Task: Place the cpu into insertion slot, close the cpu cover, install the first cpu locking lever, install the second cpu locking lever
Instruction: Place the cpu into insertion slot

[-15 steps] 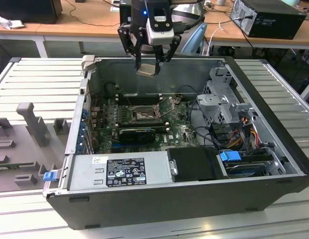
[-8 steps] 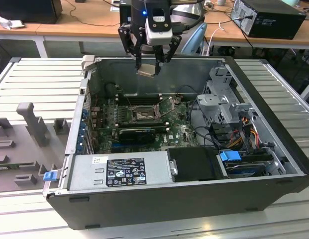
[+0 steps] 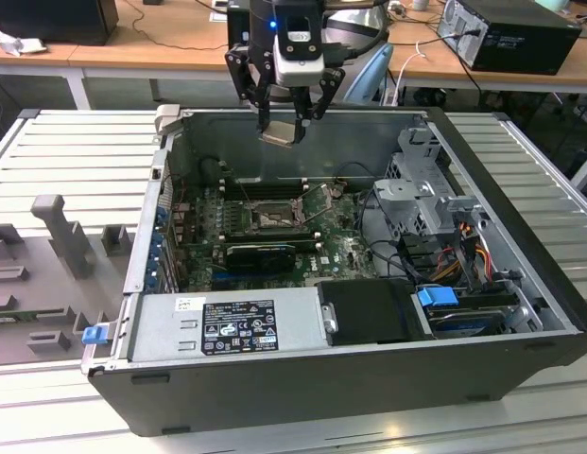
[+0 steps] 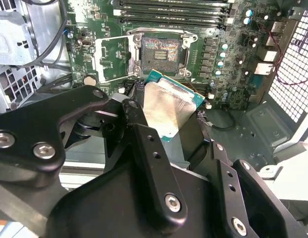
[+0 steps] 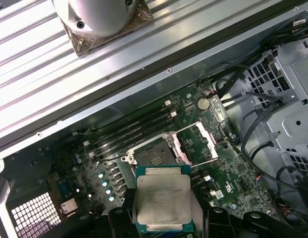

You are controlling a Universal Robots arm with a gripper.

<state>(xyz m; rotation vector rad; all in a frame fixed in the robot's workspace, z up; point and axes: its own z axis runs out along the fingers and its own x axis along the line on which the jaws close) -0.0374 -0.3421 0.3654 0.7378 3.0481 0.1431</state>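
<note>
My gripper (image 3: 284, 123) hangs above the board inside the open computer case (image 3: 520, 227), shut on the cpu (image 3: 281, 133). In both wrist views the cpu (image 5: 161, 198) (image 4: 168, 106) shows its silver top and green edge, tilted between the black fingers (image 5: 121, 220). The insertion slot (image 3: 272, 218) (image 4: 160, 49) (image 5: 153, 153) lies bare on the green board, below and ahead of the chip. The cpu cover (image 4: 112, 58) (image 5: 199, 140) stands swung open beside the socket. Two thin locking levers (image 5: 203, 161) (image 3: 318, 195) stand raised next to it.
Long black memory slots (image 3: 262, 185) run behind the socket, with a black card (image 3: 260, 253) in front. The power supply (image 3: 227, 323) sits at the case front, and a drive cage (image 3: 427, 189) with cables on the exterior view's right. Grey fixtures (image 3: 61, 232) stand outside.
</note>
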